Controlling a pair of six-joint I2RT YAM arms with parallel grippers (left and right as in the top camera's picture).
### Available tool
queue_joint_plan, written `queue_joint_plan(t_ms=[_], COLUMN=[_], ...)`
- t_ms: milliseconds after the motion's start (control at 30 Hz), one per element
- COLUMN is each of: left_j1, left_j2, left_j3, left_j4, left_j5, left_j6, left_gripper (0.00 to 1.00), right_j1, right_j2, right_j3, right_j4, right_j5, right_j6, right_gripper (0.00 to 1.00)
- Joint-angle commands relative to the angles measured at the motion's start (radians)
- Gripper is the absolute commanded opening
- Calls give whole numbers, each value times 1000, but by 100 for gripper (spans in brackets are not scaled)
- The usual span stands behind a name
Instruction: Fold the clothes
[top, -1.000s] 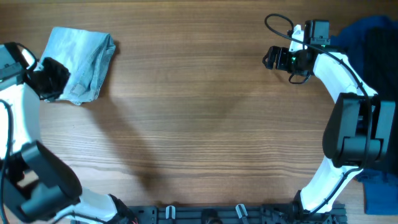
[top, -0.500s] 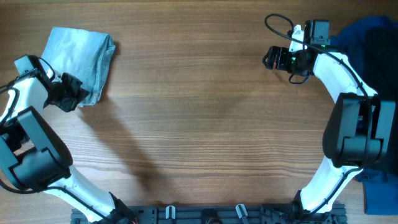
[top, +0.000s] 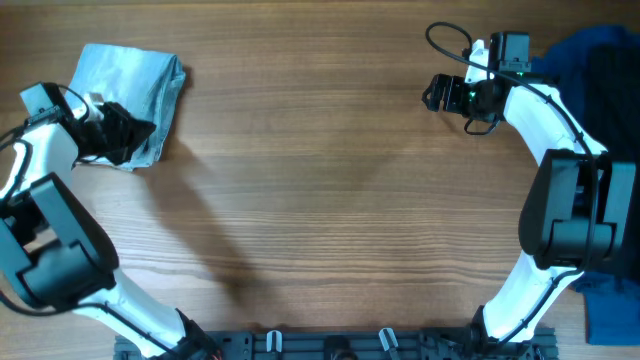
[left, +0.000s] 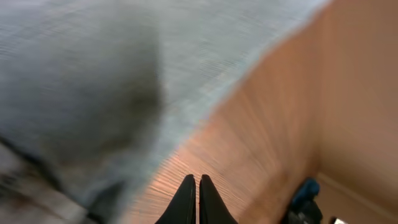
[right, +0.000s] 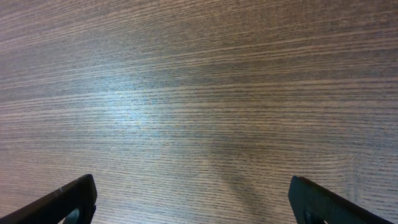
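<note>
The clothes (top: 135, 75) are a folded bundle of light blue denim at the far left of the table. My left gripper (top: 140, 138) hangs at the bundle's lower edge, shut with nothing between its fingers. The left wrist view is blurred: the denim (left: 93, 68) fills its upper left, and the shut gripper (left: 197, 186) points at bare wood just past the cloth's edge. My right gripper (top: 436, 92) is at the far right, well away from the clothes. It stands open (right: 196, 199) over bare table, with only its fingertips (right: 78, 196) showing.
A heap of dark navy and black garments (top: 600, 55) lies at the table's far right edge. A blue cloth (top: 612, 312) shows at the lower right corner. A black rail (top: 330, 345) runs along the front edge.
My left gripper has swung right and a little down, from the bundle's left side to its lower edge, staying shut. The right arm has not moved.
</note>
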Motion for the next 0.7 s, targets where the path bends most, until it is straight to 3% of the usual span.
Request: queue_joint_plan(t_ms=[0, 367, 433, 533, 667], left_j1=[-65, -333, -373, -415, -425], left_j2=[-157, -200, -201, -201, -200], left_j3=[27, 26, 26, 26, 26], left_j4=[25, 99, 112, 121, 124], left_j5=[44, -252, -319, -408, -432], left_j6=[-5, -5, -5, -5, -5], left_gripper=[4, 12, 25, 60, 84], right_j1=[0, -1, -1, -1, 0], right_j2=[0, 0, 0, 0, 0], right_j3=[-1, -1, -1, -1, -1], right_j4=[3, 3, 3, 3, 3], right_j5=[18, 18, 18, 18, 18], right_j6=[0, 0, 0, -1, 0], right_gripper=[100, 100, 100, 100, 100])
